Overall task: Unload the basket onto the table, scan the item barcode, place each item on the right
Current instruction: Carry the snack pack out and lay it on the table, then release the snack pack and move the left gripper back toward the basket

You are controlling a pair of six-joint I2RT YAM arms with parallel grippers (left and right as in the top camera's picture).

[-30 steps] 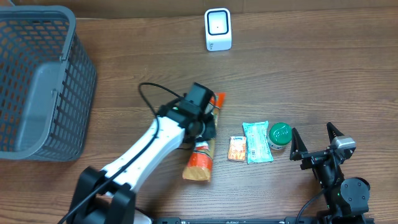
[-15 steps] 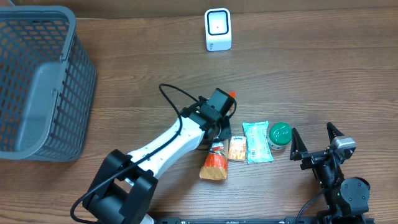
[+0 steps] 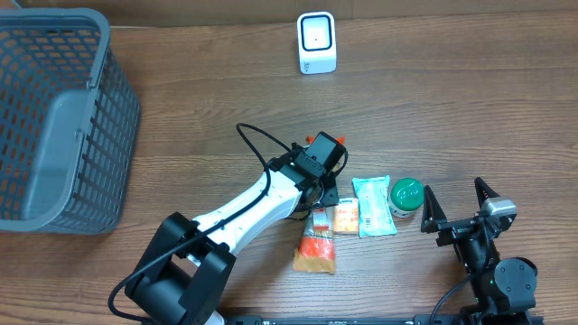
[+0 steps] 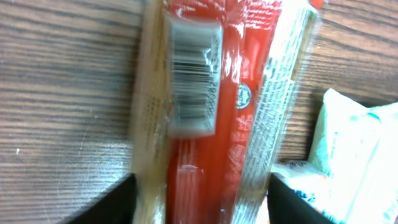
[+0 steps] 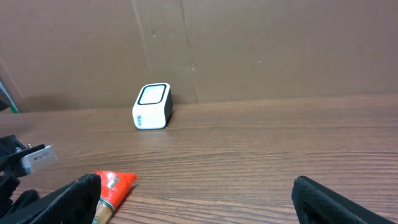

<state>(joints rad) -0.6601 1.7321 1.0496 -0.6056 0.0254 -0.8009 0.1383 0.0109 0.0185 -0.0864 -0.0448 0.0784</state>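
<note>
Right gripper [image 3: 452,190] sits nearest, jaws wide, empty. Left gripper [image 4: 202,204] has just let go: jaws part-open astride the snack stick [image 4: 205,106], which has slid over and lies flat, barcode up, beside the orange packet [image 3: 344,216]. Scanner [image 3: 317,42] is well apart, so the scan looks not yet done.

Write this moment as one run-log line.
left claw: open over snack pack | barcode: faces up | right claw: open, empty | scanner: far from pack
</note>
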